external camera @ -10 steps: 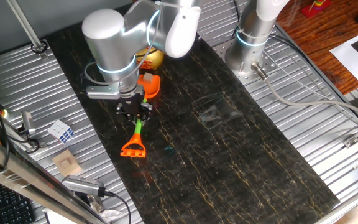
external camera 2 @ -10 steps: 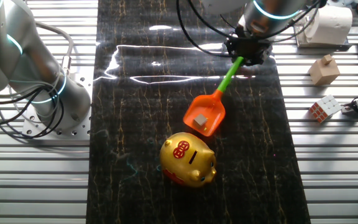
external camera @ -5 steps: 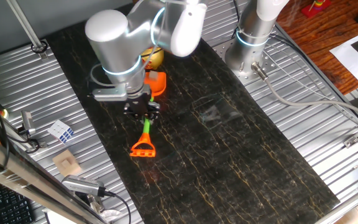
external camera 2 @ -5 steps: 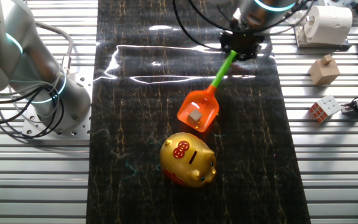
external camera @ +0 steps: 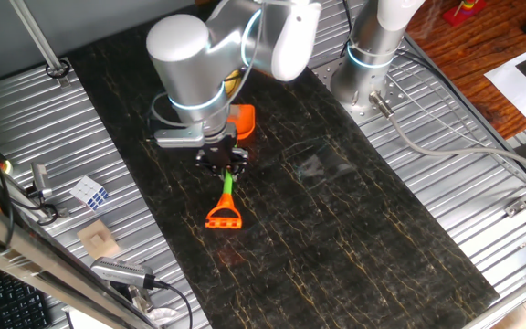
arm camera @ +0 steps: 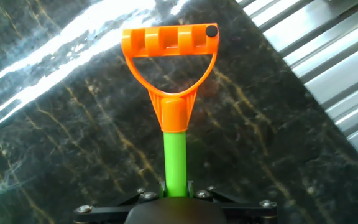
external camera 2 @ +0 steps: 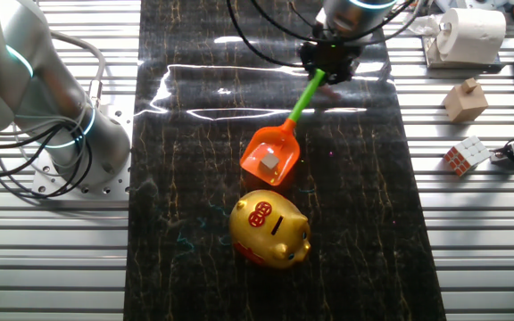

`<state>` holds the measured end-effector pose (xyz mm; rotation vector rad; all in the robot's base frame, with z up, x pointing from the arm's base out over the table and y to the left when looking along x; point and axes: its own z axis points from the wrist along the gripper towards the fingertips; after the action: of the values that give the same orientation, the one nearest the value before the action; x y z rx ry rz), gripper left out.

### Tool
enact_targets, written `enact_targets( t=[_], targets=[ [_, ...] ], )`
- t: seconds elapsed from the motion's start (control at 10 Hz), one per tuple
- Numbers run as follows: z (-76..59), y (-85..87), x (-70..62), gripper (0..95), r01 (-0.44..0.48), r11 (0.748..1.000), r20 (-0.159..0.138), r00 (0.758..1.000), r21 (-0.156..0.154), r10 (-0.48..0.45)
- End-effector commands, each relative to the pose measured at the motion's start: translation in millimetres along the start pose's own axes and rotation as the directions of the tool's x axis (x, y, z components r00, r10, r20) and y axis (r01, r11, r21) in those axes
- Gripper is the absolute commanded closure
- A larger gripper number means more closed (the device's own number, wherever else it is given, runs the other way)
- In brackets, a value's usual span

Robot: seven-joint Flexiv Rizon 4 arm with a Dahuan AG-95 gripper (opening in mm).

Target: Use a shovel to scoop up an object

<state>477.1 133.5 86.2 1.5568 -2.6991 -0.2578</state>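
Observation:
My gripper [external camera: 222, 163] is shut on the green shaft of the shovel [external camera 2: 303, 93]. It also shows in the other fixed view [external camera 2: 328, 62] and in the hand view [arm camera: 174, 188]. The orange scoop blade [external camera 2: 269, 154] lies low over the dark mat, just above the gold piggy bank [external camera 2: 269, 227], apart from it. A small grey patch shows in the blade. The orange D-handle [arm camera: 170, 46] points away from the hand; it also shows in one fixed view [external camera: 224, 217]. In that view the arm hides the piggy bank almost wholly.
A puzzle cube [external camera 2: 468, 155] and a tan wooden block [external camera 2: 466, 98] lie on the ribbed metal right of the mat; they also show in one fixed view, the cube [external camera: 89, 192] and the block [external camera: 98, 238]. A paper roll [external camera 2: 472, 34] stands far right. A second arm base [external camera 2: 56, 107] stands left.
My gripper has carried the shovel sideways across the mat, rightward in the other fixed view. The blade now sits more directly above the piggy bank. The piggy bank has not moved.

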Motion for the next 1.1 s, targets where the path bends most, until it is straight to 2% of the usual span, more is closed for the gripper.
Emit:
enact_targets(
  t=[0.1, 0.6, 0.9, 1.1],
  targets=[
    [2.9, 6.2, 2.0, 95.0, -0.008, 1.0, 0.004, 1.0, 0.005, 0.008],
    [14.2, 17.7, -1.3, 95.0, 0.004, 1.0, 0.01, 1.0, 0.006, -0.004],
    [20.9, 23.3, -5.4, 95.0, 0.031, 1.0, -0.012, 0.999, 0.0, -0.031],
    [20.7, 24.3, -5.6, 95.0, 0.024, 1.0, -0.012, 1.0, -0.001, -0.024]
  ],
)
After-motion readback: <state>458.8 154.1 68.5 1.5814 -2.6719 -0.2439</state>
